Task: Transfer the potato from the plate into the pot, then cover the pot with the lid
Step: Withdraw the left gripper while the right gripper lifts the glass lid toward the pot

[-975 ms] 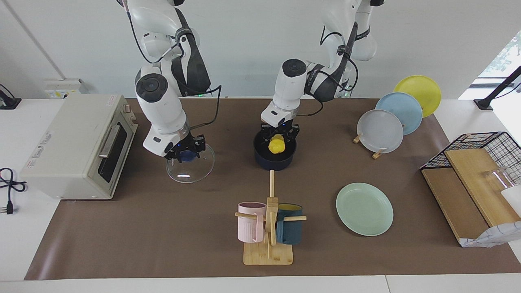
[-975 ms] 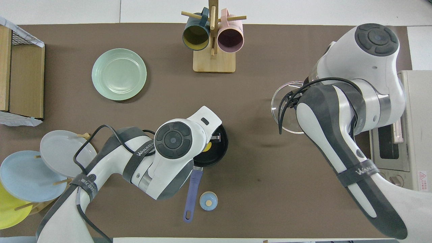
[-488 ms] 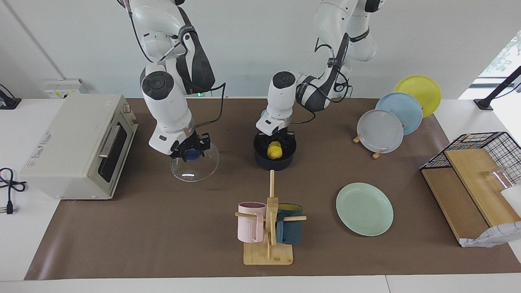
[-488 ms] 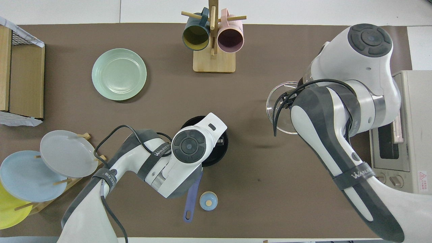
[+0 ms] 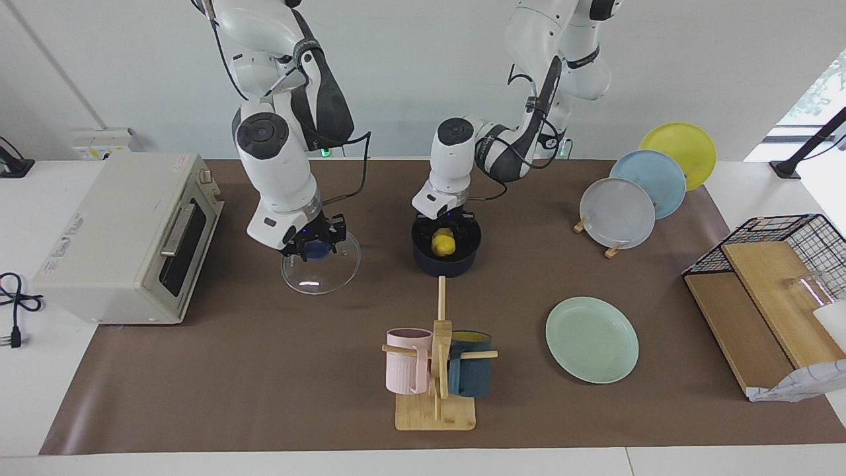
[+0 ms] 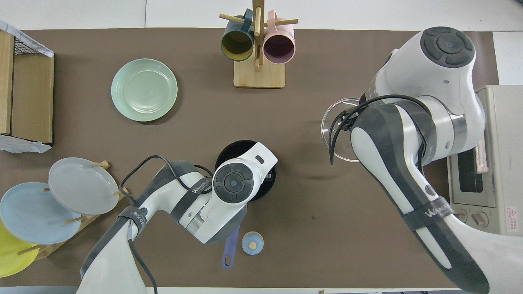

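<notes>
The yellow potato (image 5: 443, 243) is down inside the dark navy pot (image 5: 447, 254), between the fingers of my left gripper (image 5: 444, 233), which is shut on it. In the overhead view the left arm covers the potato; only the pot's rim (image 6: 231, 146) and blue handle (image 6: 232, 245) show. My right gripper (image 5: 316, 250) is shut on the blue knob of the glass lid (image 5: 322, 270) and holds it well above the mat, beside the pot toward the right arm's end. The lid's edge (image 6: 330, 130) shows past the right arm. The mint-green plate (image 5: 591, 339) (image 6: 144, 90) lies bare.
A mug tree (image 5: 436, 370) with a pink and a teal mug stands farther from the robots than the pot. A toaster oven (image 5: 129, 235) sits at the right arm's end. A plate rack (image 5: 644, 188) and a wire basket (image 5: 773, 264) are at the left arm's end. A small blue dome (image 6: 252, 243) sits by the pot handle.
My left gripper has lowered the potato from above the pot's rim into the pot. My right gripper has carried the lid a short way toward the pot.
</notes>
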You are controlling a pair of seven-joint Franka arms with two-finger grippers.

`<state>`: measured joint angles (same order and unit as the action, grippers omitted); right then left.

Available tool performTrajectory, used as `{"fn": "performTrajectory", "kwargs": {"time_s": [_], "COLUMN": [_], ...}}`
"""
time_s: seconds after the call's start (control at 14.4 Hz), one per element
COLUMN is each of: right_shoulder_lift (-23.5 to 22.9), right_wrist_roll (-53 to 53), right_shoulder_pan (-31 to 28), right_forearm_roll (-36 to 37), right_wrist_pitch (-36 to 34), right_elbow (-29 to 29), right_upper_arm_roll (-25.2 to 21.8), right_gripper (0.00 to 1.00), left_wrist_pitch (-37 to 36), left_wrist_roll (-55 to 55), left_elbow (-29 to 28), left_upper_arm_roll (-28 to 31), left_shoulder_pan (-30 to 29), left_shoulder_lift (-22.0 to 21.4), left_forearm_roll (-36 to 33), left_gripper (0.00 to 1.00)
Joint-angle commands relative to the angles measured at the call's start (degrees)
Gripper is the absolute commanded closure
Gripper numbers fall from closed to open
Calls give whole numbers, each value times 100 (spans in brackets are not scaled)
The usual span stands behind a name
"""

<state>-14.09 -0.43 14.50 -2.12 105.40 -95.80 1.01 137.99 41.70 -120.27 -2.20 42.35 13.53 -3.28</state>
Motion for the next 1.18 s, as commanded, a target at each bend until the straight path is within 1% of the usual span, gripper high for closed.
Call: {"fn": "performTrajectory", "kwargs": {"time_s": [0.0,0.07,0.14,0.21,0.28,0.35,0.42,0.49,0.63,0.7,0.84,0.98,1.11], "right_shoulder_lift": [-76,-76,-93,-111,-111,-120,-155,-190,-251,-252,-252,-269,-278], "right_wrist_roll": [148,183,192,236,367,524,726,1007,1648,1921,2414,2538,2644], "right_shoulder_pan": [44,79,123,149,175,280,464,631,877,1070,1440,1546,1626], "right_forearm_roll": [-78,-86,-87,-95,-87,-78,-69,-60,-86,-87,-121,-130,-130], "right_wrist_pitch": [-178,-178,-195,-204,-213,-248,-309,-327,-284,-240,23,129,208], "right_elbow": [210,271,324,342,360,403,526,623,729,738,720,676,668], "right_upper_arm_roll": [22,22,22,22,22,22,22,22,22,22,22,22,22], "right_gripper": [100,100,100,100,100,100,100,100,100,100,100,100,100], "left_wrist_pitch": [175,175,167,158,149,106,27,-270,-1235,-1622,-2265,-2872,-3277], "left_wrist_roll": [111,76,67,67,67,58,41,-55,-388,-547,-1230,-1881,-2558], "left_elbow": [-198,-198,-198,-190,-155,-120,-41,134,722,968,1390,1734,1971], "left_upper_arm_roll": [105,105,105,105,105,105,132,132,97,88,131,123,132], "left_shoulder_pan": [107,98,98,89,72,28,1,-112,-393,-525,-859,-1437,-2026], "left_shoulder_lift": [-78,-78,-78,-78,-78,-113,-174,-262,-376,-438,-719,-947,-1193], "left_forearm_roll": [-304,-339,-366,-366,-366,-366,-366,-366,-279,-130,388,539,749], "left_gripper": [100,100,97,59,13,0,0,0,0,0,0,0,0]}}
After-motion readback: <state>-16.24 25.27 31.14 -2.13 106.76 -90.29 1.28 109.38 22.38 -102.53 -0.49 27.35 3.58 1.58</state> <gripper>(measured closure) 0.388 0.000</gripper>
